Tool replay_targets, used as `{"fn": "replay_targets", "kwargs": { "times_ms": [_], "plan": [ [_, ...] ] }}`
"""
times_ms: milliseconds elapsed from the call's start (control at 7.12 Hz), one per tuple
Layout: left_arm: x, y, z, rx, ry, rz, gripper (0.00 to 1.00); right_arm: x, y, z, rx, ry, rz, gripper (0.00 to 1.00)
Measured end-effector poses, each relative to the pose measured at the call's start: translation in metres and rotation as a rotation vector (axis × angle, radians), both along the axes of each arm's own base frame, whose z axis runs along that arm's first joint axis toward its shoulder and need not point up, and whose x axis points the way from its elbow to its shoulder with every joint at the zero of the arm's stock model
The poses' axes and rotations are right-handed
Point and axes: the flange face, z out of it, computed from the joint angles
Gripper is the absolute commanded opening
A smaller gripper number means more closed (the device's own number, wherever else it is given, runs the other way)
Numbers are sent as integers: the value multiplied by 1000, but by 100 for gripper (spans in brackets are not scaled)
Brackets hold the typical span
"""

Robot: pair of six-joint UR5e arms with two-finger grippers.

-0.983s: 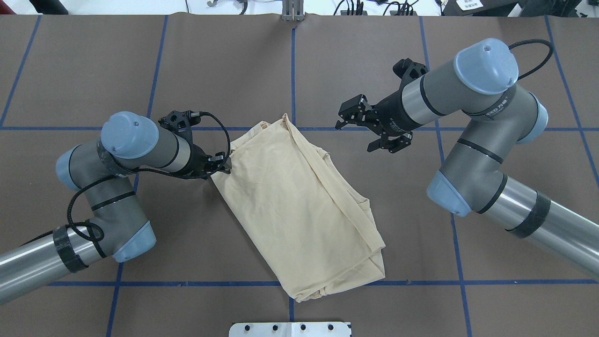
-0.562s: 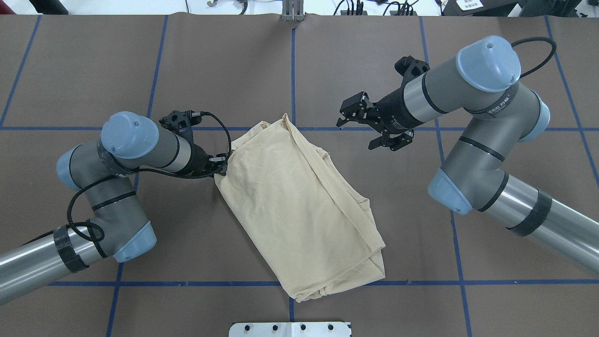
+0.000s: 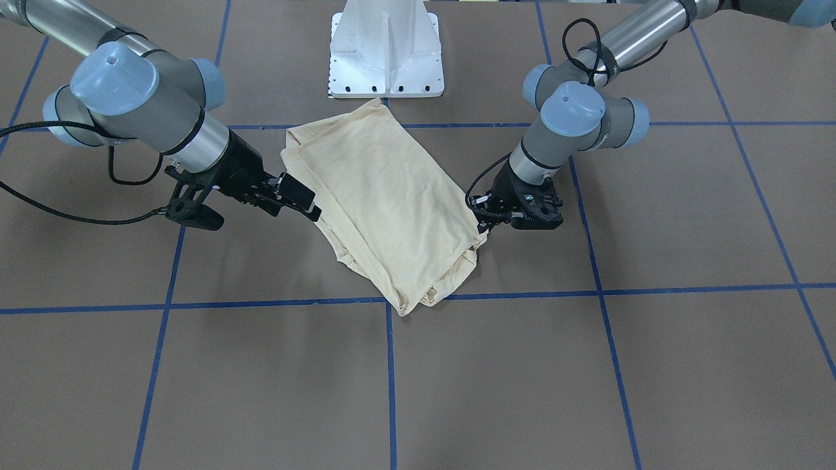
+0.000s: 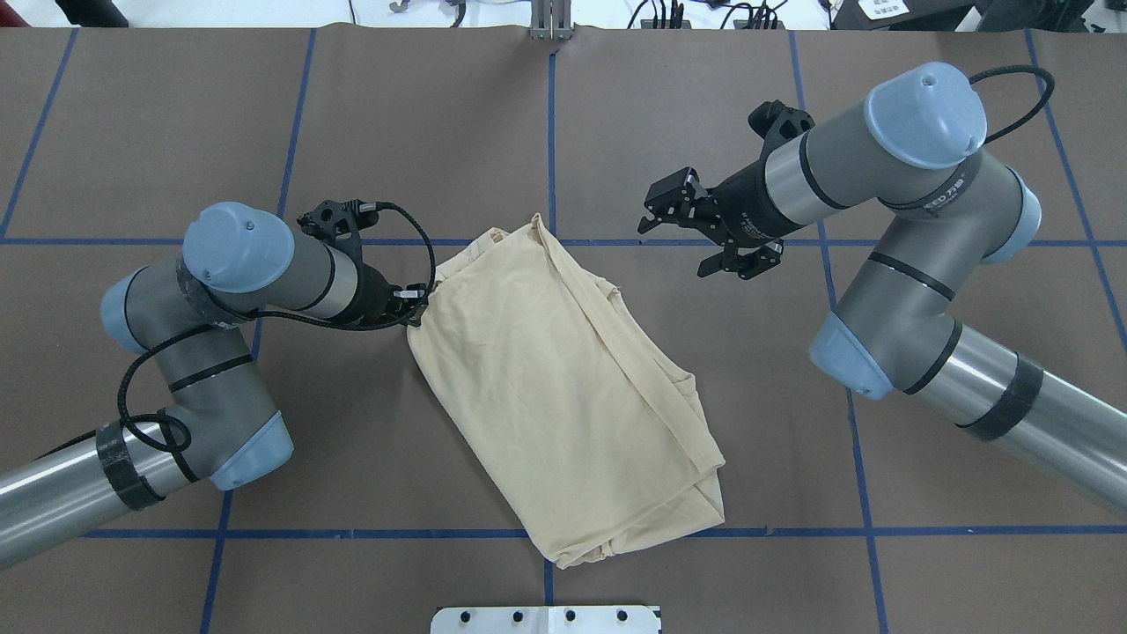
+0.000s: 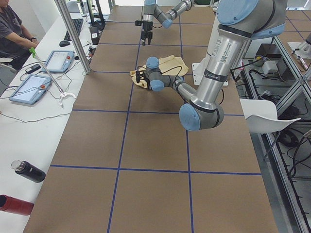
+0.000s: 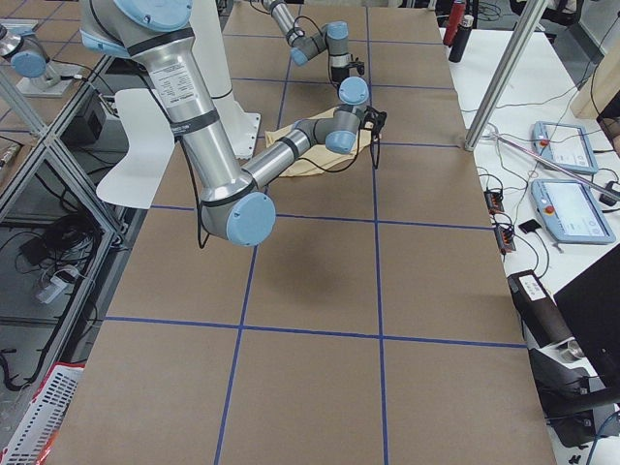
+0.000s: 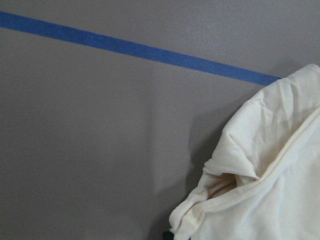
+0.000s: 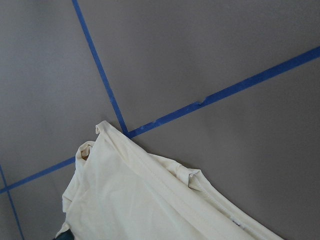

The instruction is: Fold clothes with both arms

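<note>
Here the pale cream T-shirt (image 4: 563, 396) lies folded into a long rectangle, plain side up, set diagonally on the brown table (image 4: 440, 114). Its far corner sits at the crossing of the blue tape lines (image 4: 704, 532) near the table's middle, and its near corner just overlaps the near line. The left gripper (image 4: 414, 313) is low at the shirt's far left edge. The wrist hides most of the jaws from above, but the left wrist view shows the fabric bunched into a small gather right at a dark fingertip, so the jaws appear to be pinched on that corner of cloth. The right gripper (image 4: 676, 246) hangs above the table off the shirt's far right side, clear of the fabric, its jaws spread wide with nothing between them. Its wrist camera looks down on the shirt's far corner and the tape crossing. The white pedestal base (image 3: 385, 59) stands just behind the shirt on the robot's side.
</note>
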Motion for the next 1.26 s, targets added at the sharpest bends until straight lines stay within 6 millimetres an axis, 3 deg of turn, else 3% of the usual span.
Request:
{"fn": "replay_targets", "kwargs": {
  "times_ms": [281, 983, 1264],
  "plan": [
    [-7, -19, -11, 3, 5, -32, 0, 6, -5, 1, 2, 1, 10, 100],
    [18, -116, -63, 12, -10, -137, 0, 18, -13, 2, 2, 3, 34, 100],
    [34, -142, -83, 24, -23, -177, 0, 25, -13, 9, -2, 8, 43, 100]
  ]
}}
